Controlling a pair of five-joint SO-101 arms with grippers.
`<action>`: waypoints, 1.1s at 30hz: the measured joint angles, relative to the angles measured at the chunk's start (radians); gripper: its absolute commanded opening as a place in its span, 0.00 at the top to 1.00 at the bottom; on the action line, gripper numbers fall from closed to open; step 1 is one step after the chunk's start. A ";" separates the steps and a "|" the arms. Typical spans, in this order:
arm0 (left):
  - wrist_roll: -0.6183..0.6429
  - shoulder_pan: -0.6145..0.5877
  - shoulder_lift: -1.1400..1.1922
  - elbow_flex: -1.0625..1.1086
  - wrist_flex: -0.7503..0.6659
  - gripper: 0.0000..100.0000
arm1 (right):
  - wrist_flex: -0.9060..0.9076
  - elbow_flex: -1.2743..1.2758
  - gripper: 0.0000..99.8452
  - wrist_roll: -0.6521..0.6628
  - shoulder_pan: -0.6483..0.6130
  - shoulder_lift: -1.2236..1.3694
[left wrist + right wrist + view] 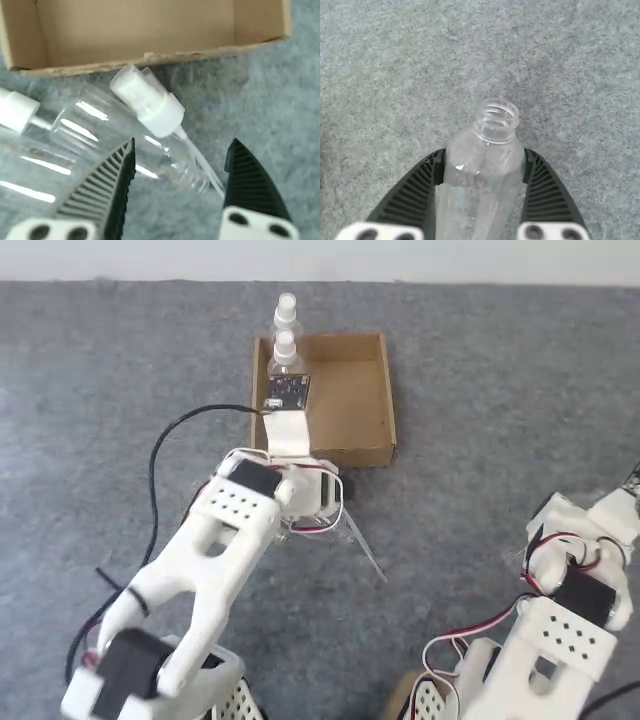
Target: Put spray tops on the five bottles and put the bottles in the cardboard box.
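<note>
Judging from where I stand, the job looks under halfway. One topped bottle [285, 365] stands in the far left corner of the cardboard box [350, 405], and a second sprayer head [287, 305] pokes up just beyond it. The left claw [182, 145] hangs open just this side of the box's near wall. It is over a loose spray top [150, 105] whose dip tube [200, 165] trails across the grey desk [500, 390]. That top rests against clear bottles [95, 125] lying on their sides. Over at the near right, the right claw [484, 152] is clamped on an uncapped bottle [495, 117] with its threaded neck bare. So that one wants a top, and the lying ones want boxing.

I can't tell whether the farther standing bottle is inside the box or behind its far wall. Nor can I tell how many bottles lie under the left claw, or whether the other white top [17, 112] is seated on one.
</note>
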 measured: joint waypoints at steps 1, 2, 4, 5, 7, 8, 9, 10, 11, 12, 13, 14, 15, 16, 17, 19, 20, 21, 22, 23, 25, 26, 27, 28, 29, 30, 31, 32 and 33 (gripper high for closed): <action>0.008 0.000 0.018 -0.003 -0.014 0.73 | 0.000 0.000 0.93 0.000 0.000 0.000; 0.014 0.000 0.029 -0.003 -0.026 0.73 | 0.000 0.000 0.93 0.000 0.000 0.000; 0.017 0.000 0.046 -0.003 -0.049 0.73 | 0.000 0.000 0.93 0.000 0.000 0.000; 0.017 0.000 0.057 -0.003 -0.057 0.73 | 0.000 0.000 0.93 0.000 0.000 0.000; 0.017 0.000 0.072 -0.003 -0.064 0.73 | 0.000 0.000 0.93 0.000 0.000 0.000; 0.020 0.000 0.074 -0.003 -0.068 0.73 | 0.000 0.000 0.93 0.000 0.000 0.000; 0.020 0.000 0.074 -0.003 -0.069 0.73 | 0.000 0.000 0.93 0.000 0.000 0.000; 0.020 0.000 0.080 -0.005 -0.074 0.73 | 0.000 0.000 0.93 0.000 0.000 0.000; 0.020 0.000 0.084 -0.005 -0.074 0.75 | 0.000 0.000 0.93 0.000 0.000 0.000; 0.020 0.000 0.087 -0.005 -0.077 0.76 | 0.000 0.000 0.93 0.000 0.000 0.000; 0.020 0.000 0.091 -0.005 -0.086 0.78 | 0.000 0.000 0.93 0.000 0.000 0.000; 0.020 0.000 0.097 -0.005 -0.094 0.80 | 0.000 0.000 0.93 0.000 0.000 0.000; 0.020 0.000 0.104 -0.005 -0.101 0.82 | 0.000 0.000 0.93 0.000 0.000 0.000; 0.020 0.000 0.112 -0.005 -0.110 0.83 | 0.000 0.000 0.93 0.000 0.000 0.000; 0.020 0.000 0.118 -0.006 -0.114 0.84 | 0.000 0.000 0.93 0.000 0.000 0.000; 0.017 0.000 0.126 -0.011 -0.118 0.86 | 0.000 0.000 0.93 0.000 0.000 0.000; 0.009 0.000 0.126 -0.012 -0.118 0.87 | 0.000 0.000 0.93 0.000 0.000 0.000; -0.003 0.000 0.126 -0.012 -0.126 0.88 | 0.000 0.000 0.93 0.000 0.000 0.000; -0.020 0.000 0.129 -0.012 -0.133 0.89 | 0.000 0.000 0.93 0.000 0.000 0.000; -0.031 0.000 0.130 -0.012 -0.143 0.89 | 0.000 0.000 0.93 0.000 0.000 0.000; -0.048 0.000 0.130 -0.012 -0.152 0.90 | 0.000 0.000 0.93 0.000 0.000 0.000; -0.054 0.000 0.130 -0.014 -0.153 0.90 | 0.000 0.000 0.93 0.000 0.000 0.000; -0.057 0.000 0.130 -0.014 -0.155 0.90 | 0.000 0.000 0.93 0.000 0.000 0.000; -0.060 0.000 0.130 -0.014 -0.155 0.90 | 0.000 0.000 0.93 0.000 0.000 0.000; -0.063 0.002 0.130 -0.014 -0.155 0.90 | 0.000 0.000 0.93 0.000 0.000 0.000; -0.068 0.005 0.130 -0.014 -0.152 0.90 | 0.000 0.000 0.93 0.000 0.000 0.000; -0.078 0.008 0.130 -0.014 -0.147 0.90 | 0.000 0.000 0.93 0.000 0.000 0.000; -0.098 0.008 0.130 -0.014 -0.143 0.90 | 0.000 0.000 0.93 0.000 0.000 0.000; -0.104 0.008 0.130 -0.014 -0.140 0.90 | 0.000 0.000 0.93 0.000 0.000 0.000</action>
